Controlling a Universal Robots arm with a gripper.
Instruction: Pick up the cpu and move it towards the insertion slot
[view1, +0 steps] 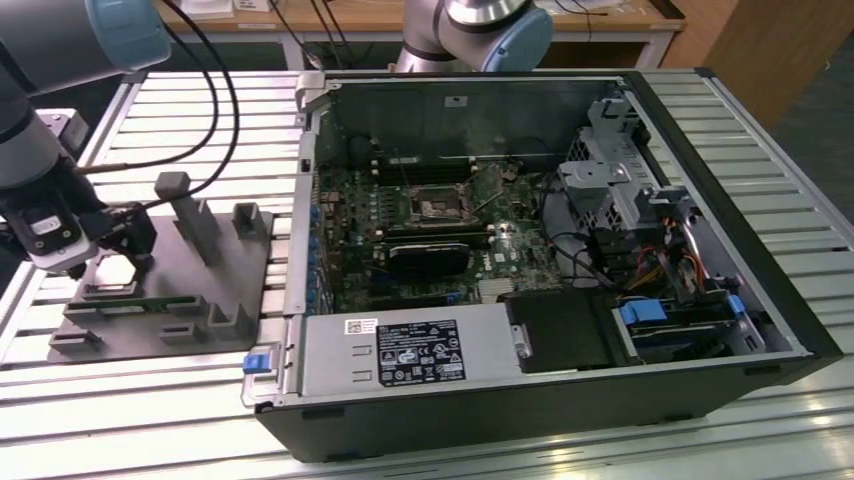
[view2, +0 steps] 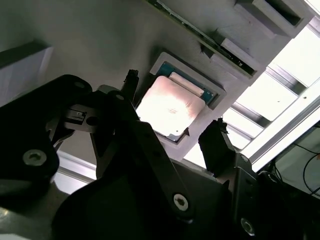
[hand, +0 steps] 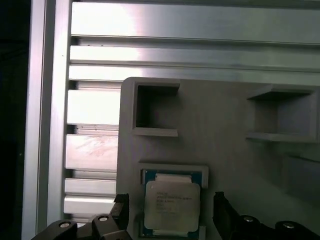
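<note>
Exterior view: the tool (view1: 114, 258) hangs low over the grey fixture (view1: 200, 290) on the slatted desk (view1: 174, 120), well apart from the insertion slot (view1: 438, 207) inside the open computer case (view1: 561, 400). Second wrist view: the cpu (view2: 170, 107) lies in a fixture recess, fingers (view2: 217, 145) spread wide on either side, not gripping. First wrist view: chip seated flat, one dark finger off each edge, gaps showing.

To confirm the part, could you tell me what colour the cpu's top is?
The cpu has a silver-grey top, clearest in the first wrist view.
</note>
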